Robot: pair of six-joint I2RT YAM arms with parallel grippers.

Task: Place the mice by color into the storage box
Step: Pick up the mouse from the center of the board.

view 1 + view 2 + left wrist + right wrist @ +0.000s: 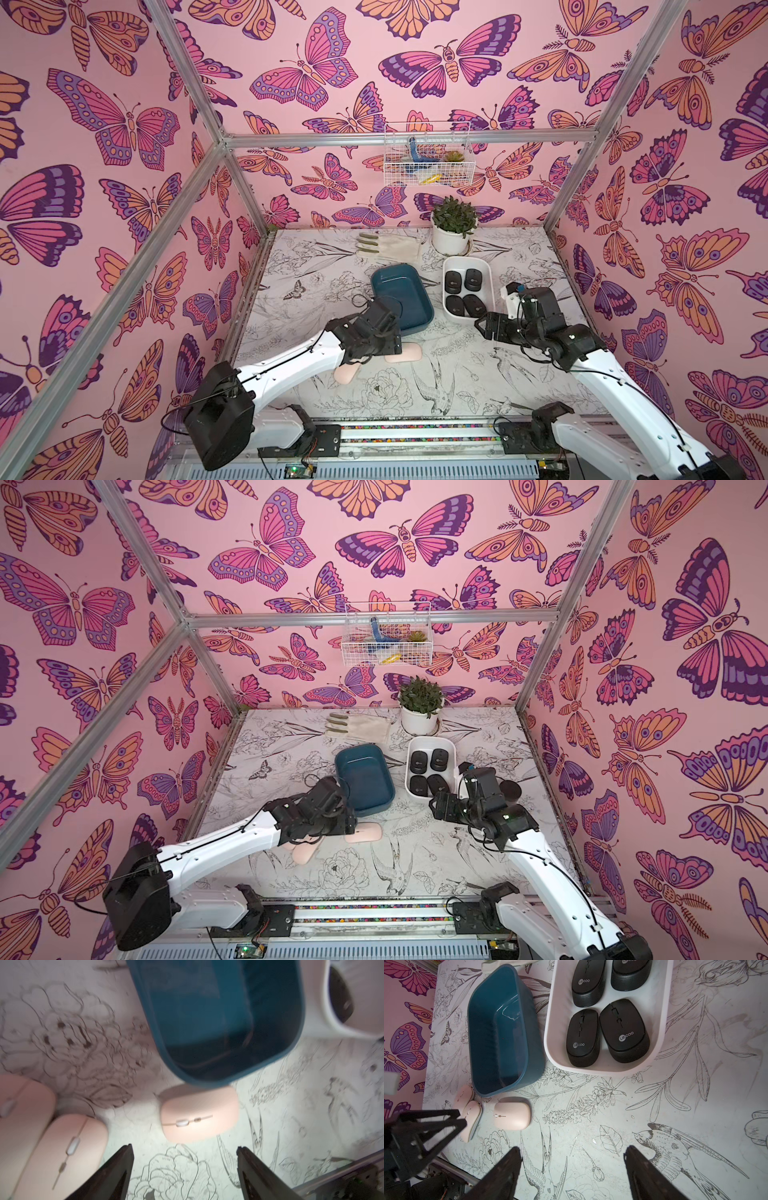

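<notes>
Three pale-pink mice lie on the table just in front of the empty blue storage box (pixel 533 1043): one alone (pixel 199 1113) (pixel 405 353), two side by side (pixel 68 1151) (pixel 20 1105). Several black mice (pixel 625 1030) (pixel 473 279) lie in the white storage box (pixel 604 1072). My left gripper (pixel 184 1146) (pixel 361 359) hovers open over the table, close to the lone pink mouse, with nothing between its fingers. My right gripper (pixel 573 1148) (pixel 482 323) is open and empty in front of the white box.
A potted plant (pixel 453 224) and a pale glove (pixel 390 247) lie at the back of the table. A wire basket (pixel 428 158) hangs on the back wall. The arms' rail (pixel 415 432) runs along the front edge.
</notes>
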